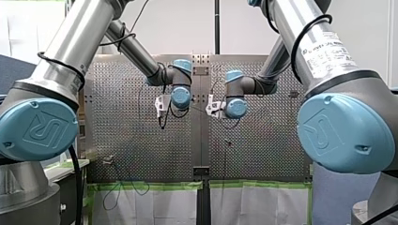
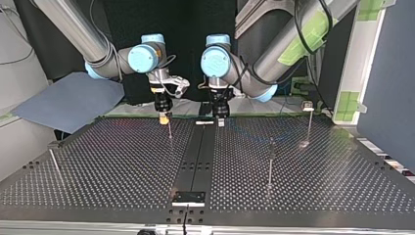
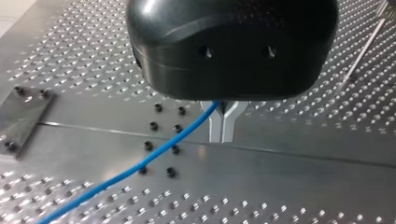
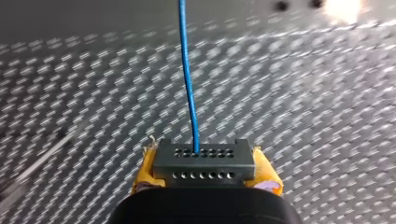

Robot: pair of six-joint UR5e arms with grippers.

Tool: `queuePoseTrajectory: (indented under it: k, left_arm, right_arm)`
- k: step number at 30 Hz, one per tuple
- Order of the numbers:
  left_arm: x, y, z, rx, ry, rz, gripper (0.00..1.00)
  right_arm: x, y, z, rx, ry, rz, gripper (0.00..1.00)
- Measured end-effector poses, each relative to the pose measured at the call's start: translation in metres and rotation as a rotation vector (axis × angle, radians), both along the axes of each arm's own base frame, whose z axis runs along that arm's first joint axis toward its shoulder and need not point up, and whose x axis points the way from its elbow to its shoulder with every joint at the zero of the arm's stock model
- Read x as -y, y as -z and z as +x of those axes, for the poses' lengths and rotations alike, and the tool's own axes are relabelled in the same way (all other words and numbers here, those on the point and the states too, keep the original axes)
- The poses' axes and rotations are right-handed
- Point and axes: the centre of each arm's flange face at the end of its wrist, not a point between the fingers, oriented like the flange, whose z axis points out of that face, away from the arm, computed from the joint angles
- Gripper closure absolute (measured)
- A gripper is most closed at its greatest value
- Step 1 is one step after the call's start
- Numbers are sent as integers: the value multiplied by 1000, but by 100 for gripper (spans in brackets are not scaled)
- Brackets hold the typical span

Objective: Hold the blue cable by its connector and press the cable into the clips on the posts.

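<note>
The right gripper (image 4: 204, 173) was clamped on the connector (image 4: 204, 161), its yellow pads (image 4: 145, 171) squeezing the block's sides. The cable (image 4: 187, 74) left the connector toward twelve o'clock. The left gripper (image 3: 223, 125) had its metal fingers closed, seemingly pinching the cable, which trailed off toward eight o'clock. Both hung above the perforated table (image 2: 122, 161), and I could see no cable in any of the clips.

To my eye the danger was slip. A thin, smooth, round cable between bare metal could slide or pop free under tension. The hard, boxy connector, with rows of holes on its face, might twist in the soft pads. The posts (image 2: 270, 164), at four o'clock from the left gripper in the top view, were slim metal rods, and a sideways push could bend one or miss its clip.
</note>
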Motion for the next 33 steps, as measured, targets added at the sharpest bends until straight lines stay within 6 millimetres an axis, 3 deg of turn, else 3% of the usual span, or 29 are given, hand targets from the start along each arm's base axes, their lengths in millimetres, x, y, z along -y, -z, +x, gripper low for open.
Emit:
queuePoseTrajectory:
  k: [6,11,16,24,33]
  left_arm:
    - [18,25,-9,-16,24,12,98]
    - [28,35,-14,-8,33,2,98]
    - [33,46,-17,-17,42,6,98]
    - [50,86,-24,-35,74,24,98]
    - [63,117,-33,-51,106,11,98]
  right_arm:
    - [-7,23,-16,-32,27,44,100]
    - [-5,42,-28,-53,49,74,100]
    - [-1,50,-37,-59,67,86,100]
    - [2,62,-49,-70,82,106,100]
    - [0,83,-58,-90,91,140,100]
